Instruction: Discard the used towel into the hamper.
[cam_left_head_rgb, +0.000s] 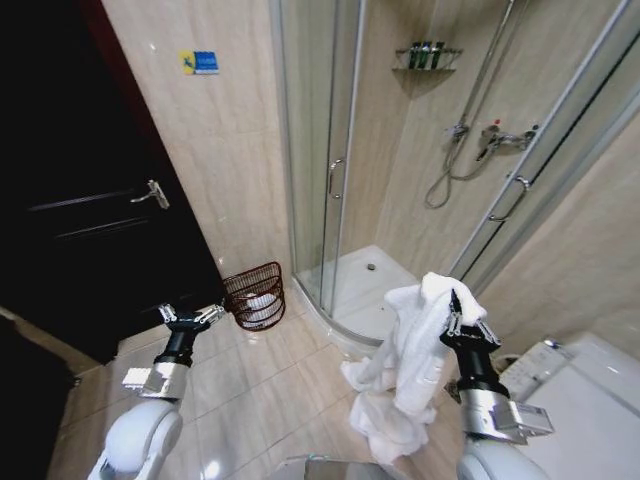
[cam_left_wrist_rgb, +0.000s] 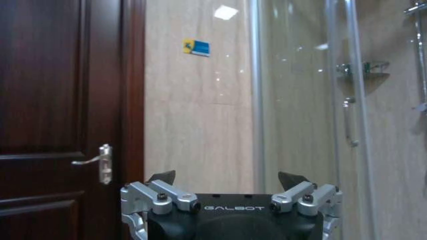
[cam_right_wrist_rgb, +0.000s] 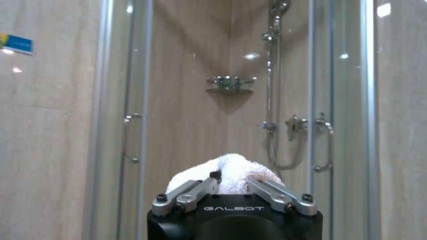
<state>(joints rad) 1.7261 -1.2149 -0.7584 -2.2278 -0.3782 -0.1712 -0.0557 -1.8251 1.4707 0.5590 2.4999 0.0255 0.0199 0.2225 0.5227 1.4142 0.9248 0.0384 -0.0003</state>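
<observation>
It's a small beige-tiled bathroom, with a dark door (cam_left_head_rgb: 90, 210) on the left, a curved glass shower enclosure (cam_left_head_rgb: 330, 180) at the far middle and a toilet (cam_left_head_rgb: 590, 380) at the near right. The hamper (cam_left_head_rgb: 256, 295) sits on the floor against the far wall, between the door and the shower's raised base, with something pale already lying inside it. The right tool (cam_left_head_rgb: 462, 322) is held up at the near right, closed on the top of the white towel (cam_left_head_rgb: 415, 360), whose bulk hangs well below the grip and, as far as I can make out, bunches onto the floor tiles. The left tool (cam_left_head_rgb: 190, 318) hovers at the near left with its fingers spread and nothing between them, well short of the hamper. The risks, as I see them, lie in the carry: the hamper is well off to the left and farther away, so the trailing end could drag across the tiles, snag on the shower's base or get caught under the robot. The hamper's mouth is small against such a long towel, so part may drape over the rim or tip the light basket. A pinch on one corner of heavy cloth could also slip.
</observation>
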